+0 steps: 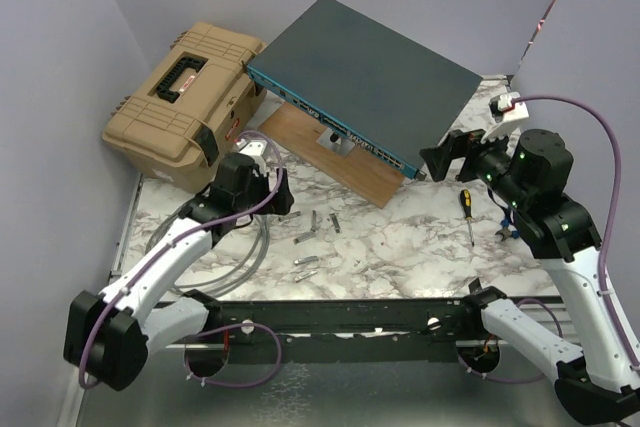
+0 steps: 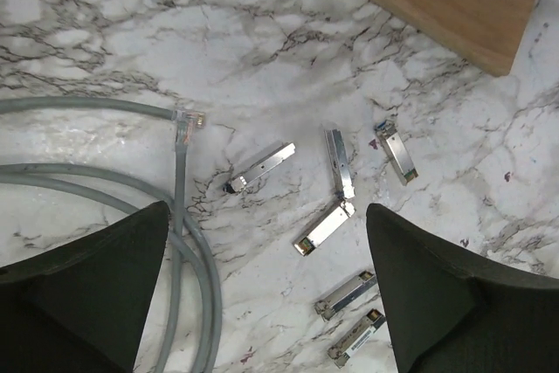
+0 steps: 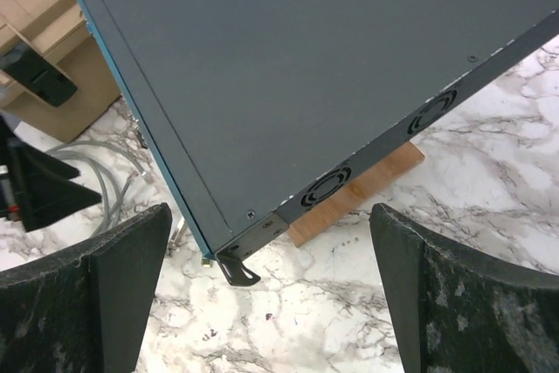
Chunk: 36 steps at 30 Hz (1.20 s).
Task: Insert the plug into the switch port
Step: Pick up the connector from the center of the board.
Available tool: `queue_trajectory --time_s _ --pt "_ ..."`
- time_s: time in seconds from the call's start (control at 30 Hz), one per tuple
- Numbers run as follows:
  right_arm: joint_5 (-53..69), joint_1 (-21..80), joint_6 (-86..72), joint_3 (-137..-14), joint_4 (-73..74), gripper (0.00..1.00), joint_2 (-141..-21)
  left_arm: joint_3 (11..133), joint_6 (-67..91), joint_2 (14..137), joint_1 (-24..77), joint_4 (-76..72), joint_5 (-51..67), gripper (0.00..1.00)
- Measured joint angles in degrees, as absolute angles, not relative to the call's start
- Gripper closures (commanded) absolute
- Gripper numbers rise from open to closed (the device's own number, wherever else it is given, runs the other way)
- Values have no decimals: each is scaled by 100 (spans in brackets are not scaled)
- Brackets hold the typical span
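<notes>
- Grey-teal switch sits at the back of the marble table, partly over a wood board. Its blue port face turns toward the left arm's side.
- Clear plug, on the end of a grey cable, lies flat on the marble. The cable's other plug touches it, and it is well apart from the switch.
- Left gripper hovers above the marble with its fingers spread wide and nothing between them. The plug lies just beyond one finger.
- Six small metal modules lie scattered under and past that gripper.
- Right gripper is likewise spread wide and empty, poised at the switch's near corner.
- Tan toolbox stands just left of the switch.
- Screwdriver lies near the right arm.
</notes>
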<state>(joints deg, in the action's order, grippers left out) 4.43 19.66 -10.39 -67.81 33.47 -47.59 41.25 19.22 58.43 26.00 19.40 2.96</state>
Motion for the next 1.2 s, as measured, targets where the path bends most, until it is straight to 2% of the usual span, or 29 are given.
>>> queue_trajectory --time_s 0.47,0.9,1.03,1.2 --pt "1057 1966 -888 -6512 2961 0 -4762 4552 1638 8082 2757 1907 808 36" --pt "1184 1966 -738 -6370 2963 0 -4764 4554 1483 8475 2853 1717 711 39" --pt "1199 1966 -687 -6366 2963 0 -4786 4571 1446 8567 2853 1592 652 47" --pt "1221 1966 -648 -6305 2961 0 -4801 4595 1500 8624 2862 1481 642 48"
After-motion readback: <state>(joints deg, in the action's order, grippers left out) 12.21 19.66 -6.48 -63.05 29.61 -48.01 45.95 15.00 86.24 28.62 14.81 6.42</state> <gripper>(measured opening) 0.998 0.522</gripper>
